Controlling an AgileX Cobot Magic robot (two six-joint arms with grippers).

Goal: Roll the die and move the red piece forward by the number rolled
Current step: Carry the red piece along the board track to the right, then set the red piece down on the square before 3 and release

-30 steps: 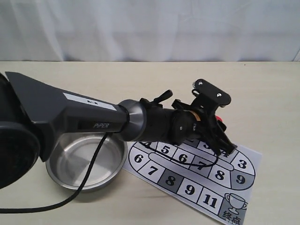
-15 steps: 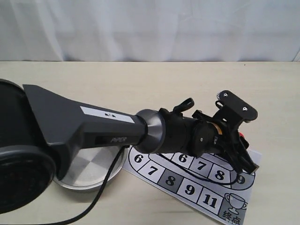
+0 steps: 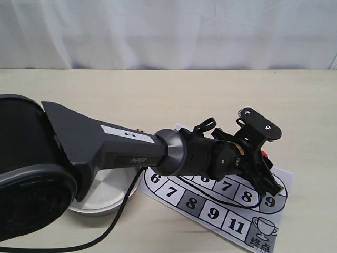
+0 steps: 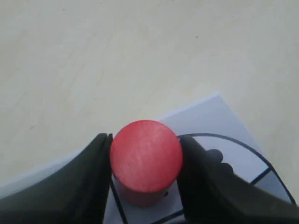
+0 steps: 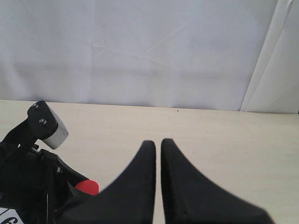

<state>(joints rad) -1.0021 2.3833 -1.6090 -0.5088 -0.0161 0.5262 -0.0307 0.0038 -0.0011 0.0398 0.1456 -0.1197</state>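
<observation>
Left wrist view: red piece [image 4: 146,161] upright, clamped between the fingers of left gripper [image 4: 145,151], at the edge of the numbered board [image 4: 210,116] (contact with the paper not discernible). Risks: release while tilted or above the sheet, hence toppling or rolling off its square; dragging could shift the paper; wrong square if miscounted. Die barely visible behind the arm. Right gripper [image 5: 158,148] closed on nothing.
</observation>
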